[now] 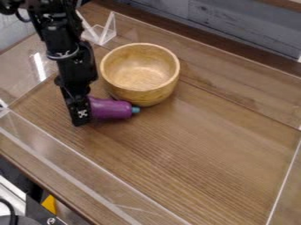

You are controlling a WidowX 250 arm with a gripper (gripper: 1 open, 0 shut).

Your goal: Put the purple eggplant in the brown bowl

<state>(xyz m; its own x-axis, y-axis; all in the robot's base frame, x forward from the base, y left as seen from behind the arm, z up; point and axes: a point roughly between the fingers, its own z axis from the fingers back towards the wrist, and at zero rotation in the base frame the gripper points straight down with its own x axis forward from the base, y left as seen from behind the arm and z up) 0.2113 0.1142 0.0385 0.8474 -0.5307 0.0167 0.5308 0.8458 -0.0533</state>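
Now, wooden table (200, 167) under everything, clear low wall around it. Brown bowl (139, 74) sits on table, upright, nothing inside. Black gripper (80, 112) points down, left of bowl and a little nearer to viewer, fingers around left end of purple eggplant (112, 110). Cannot tell how tightly fingers grip. Eggplant lies just in front of bowl, teal stem tip toward right.

Purple eggplant (113, 110): glossy, lying on side, teal tip toward brown bowl (140, 76), just beside bowl's near wall. Bowl upright, empty.
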